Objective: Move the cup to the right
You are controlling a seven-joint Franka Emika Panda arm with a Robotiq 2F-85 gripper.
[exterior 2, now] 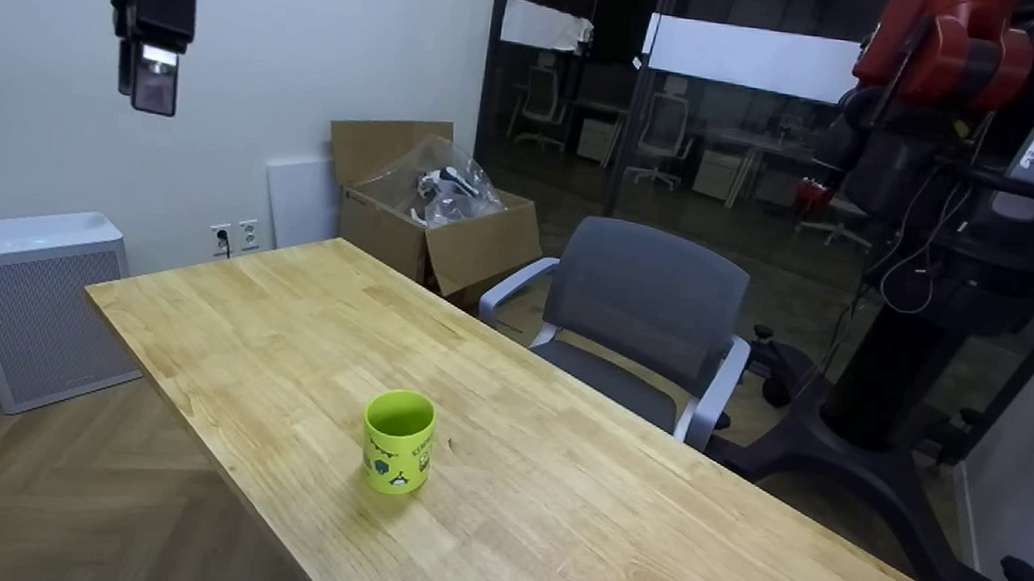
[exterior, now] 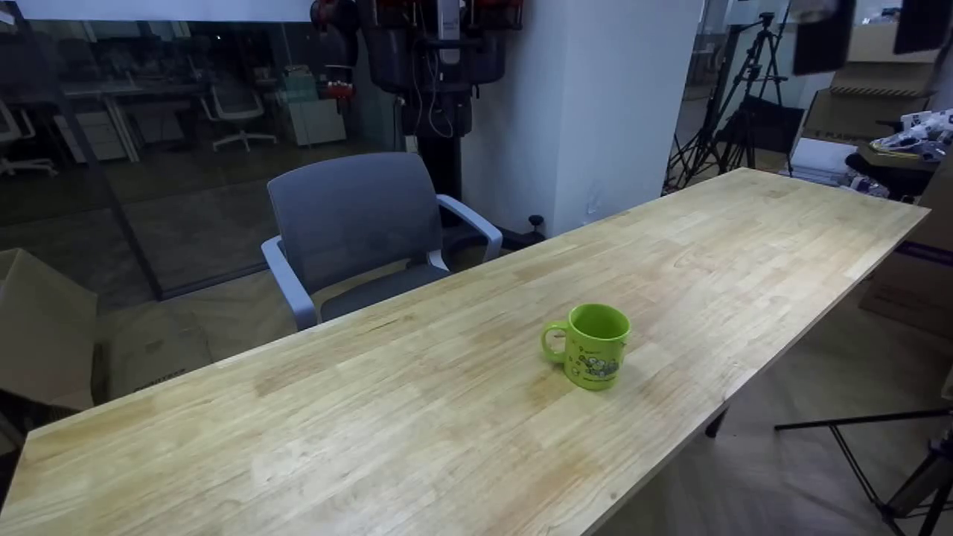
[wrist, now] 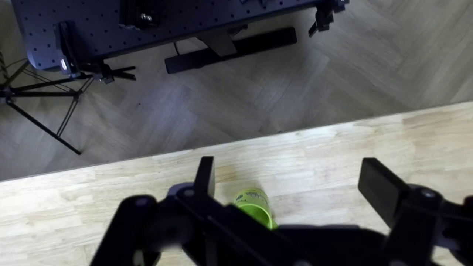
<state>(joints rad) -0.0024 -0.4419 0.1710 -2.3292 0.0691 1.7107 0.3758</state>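
Observation:
The cup is a lime-green mug [exterior: 588, 361] with dark printed drawings, standing upright on the wooden table. Its loop handle points left in that exterior view. It also stands on the table in an exterior view [exterior 2: 397, 453], where the handle is hidden. In the wrist view the cup [wrist: 255, 201] is partly covered by the gripper's dark linkage. My gripper [wrist: 286, 164] has its two fingers wide apart, with nothing between them. It hangs high above the table, apart from the cup, and shows at the top edge in both exterior views [exterior: 872, 59] [exterior 2: 152, 76].
The long wooden table [exterior: 357, 432] carries the cup. A grey office chair [exterior 2: 651, 312] stands against its long side. A cardboard box [exterior 2: 391, 233] and an air purifier [exterior 2: 47, 315] are near its end. A dark perforated stand [wrist: 177, 22] lies across the floor gap.

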